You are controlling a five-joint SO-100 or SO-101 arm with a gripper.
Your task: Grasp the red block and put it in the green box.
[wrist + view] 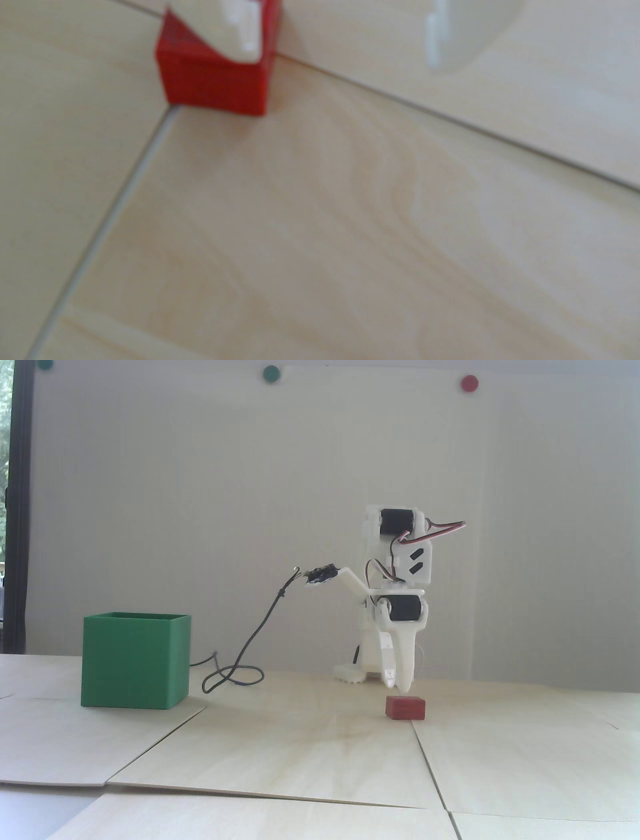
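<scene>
Taking the fixed view from left to right, the green box [135, 660] stands open-topped on the left of the worktop [300, 750], and nothing shows above its rim; whether anything lies inside cannot be seen from this side. A thin black cable [245, 655] loops over the worktop between the box and the arm. Further right, the red block [405, 708] lies flat on the worktop, just by a seam between two boards, well apart from the box. So the task looks to be at its very start: the block is neither grasped nor lifted, and the carry across to the box and the release are all left to do.

The gripper [397, 685] points straight down, its tips just above the block's left part, very close to its top face or perhaps touching it; the view does not settle which.

In the wrist view, blurred as it is, the red block [214, 79] sits at the upper left with one white finger [232, 31] lying over its top. Far to the right a second white finger [460, 34] hangs over bare worktop, well clear of the block. The jaws therefore stand wide apart and hold nothing. As placed, one finger is over the block instead of beside it, so I judge the gripper needs to shift before closing.
</scene>
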